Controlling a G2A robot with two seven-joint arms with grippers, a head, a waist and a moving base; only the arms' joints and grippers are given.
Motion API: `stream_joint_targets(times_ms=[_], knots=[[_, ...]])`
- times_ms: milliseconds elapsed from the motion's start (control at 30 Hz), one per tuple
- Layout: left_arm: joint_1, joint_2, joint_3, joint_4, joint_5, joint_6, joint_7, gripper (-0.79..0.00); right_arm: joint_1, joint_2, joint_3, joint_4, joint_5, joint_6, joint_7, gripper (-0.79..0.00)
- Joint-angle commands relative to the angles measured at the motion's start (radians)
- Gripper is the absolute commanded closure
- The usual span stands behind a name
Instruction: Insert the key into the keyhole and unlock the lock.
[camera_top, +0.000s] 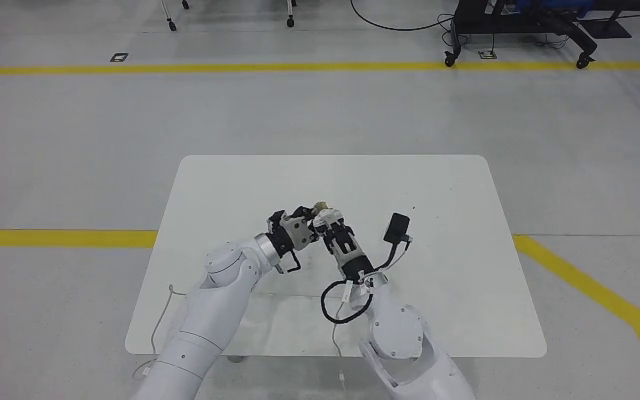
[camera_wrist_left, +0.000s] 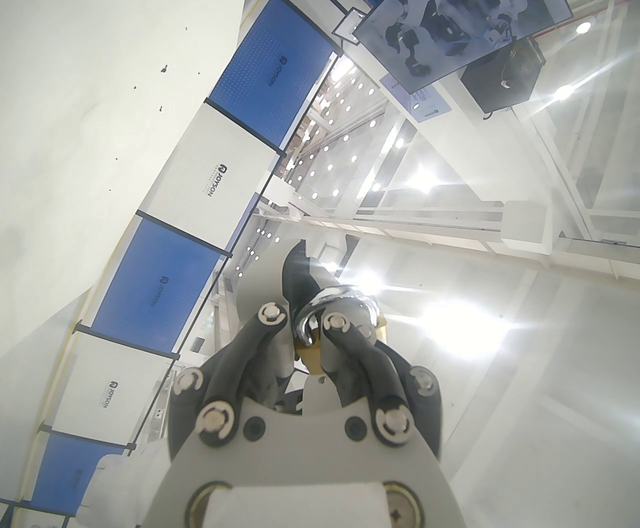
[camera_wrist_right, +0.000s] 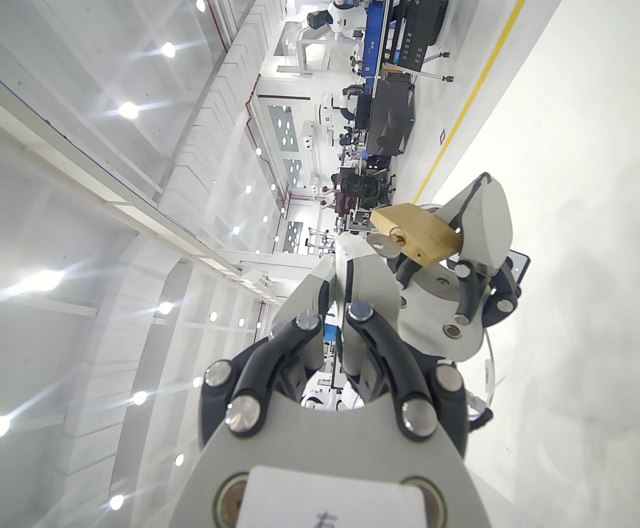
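Where the lock is: the brass lock (camera_wrist_right: 425, 235) is held up above the middle of the white table (camera_top: 200, 300), a little to the left of its centre, between the two arms.
Left gripper: the left gripper (camera_top: 310, 218) comes in from the near left and is clenched on the lock's chrome shackle, with the body outside its fingers.
Key: the key (camera_wrist_right: 381, 243) has its blade in the keyhole in the end of the lock that faces the right arm, and its round head sticks out.
Right gripper: the right gripper (camera_wrist_right: 345, 260) comes in from the near right, its fingers shut on nothing, beside the key's head.
Other: a small black device (camera_top: 397, 227) with a cable is mounted on the right arm, just right of the grippers.
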Motion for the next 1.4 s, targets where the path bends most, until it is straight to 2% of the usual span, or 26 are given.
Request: stream_joint_targets(times_ms=[0,300,600,667,767,833,867,900,933,1233,1267,1333,1367], knots=[[0.0,0.0,0.001,-0.001,0.0,0.001,-0.001,0.0,-0.005,0.0,0.007,0.002,0.003,0.001,0.004,0.0],[0.002,0.004,0.001,-0.008,0.004,-0.011,-0.002,0.0,0.012,-0.009,-0.012,0.036,-0.004,0.006,0.012,0.0],[-0.002,0.009,-0.019,0.002,0.004,-0.094,-0.034,0.0,-0.082,0.004,0.047,-0.12,-0.033,-0.03,0.051,0.0],[-0.001,0.013,-0.034,-0.009,0.024,-0.17,-0.052,0.0,-0.108,0.009,0.069,-0.155,-0.063,-0.037,0.057,0.0],[0.008,0.025,-0.051,-0.036,0.142,-0.35,-0.089,0.0,-0.146,0.018,0.094,-0.195,-0.118,-0.038,0.086,0.0],[0.014,0.036,-0.072,-0.049,0.246,-0.487,-0.076,0.0,-0.162,0.022,0.105,-0.216,-0.141,-0.023,0.104,0.0],[0.015,0.037,-0.077,-0.052,0.265,-0.514,-0.067,0.0,-0.167,0.023,0.109,-0.225,-0.148,-0.012,0.112,0.0],[0.015,0.037,-0.077,-0.052,0.265,-0.514,-0.067,0.0,-0.169,0.024,0.11,-0.229,-0.16,0.01,0.122,-0.268],[0.015,0.037,-0.077,-0.052,0.265,-0.514,-0.067,0.0,-0.169,0.025,0.11,-0.232,-0.163,0.017,0.124,-0.785],[0.015,0.037,-0.077,-0.052,0.265,-0.514,-0.067,0.0,-0.169,0.025,0.11,-0.232,-0.163,0.017,0.124,-0.785],[0.015,0.037,-0.077,-0.052,0.265,-0.514,-0.067,0.0,-0.168,0.025,0.112,-0.229,-0.177,0.019,0.121,-0.785],[0.03,0.037,-0.059,-0.07,0.284,-0.487,-0.067,0.0,-0.153,0.027,0.101,-0.195,-0.301,0.055,0.094,-0.785],[0.035,0.038,-0.056,-0.077,0.285,-0.477,-0.069,0.0,-0.143,0.026,0.08,-0.184,-0.301,0.065,0.115,-0.785]])
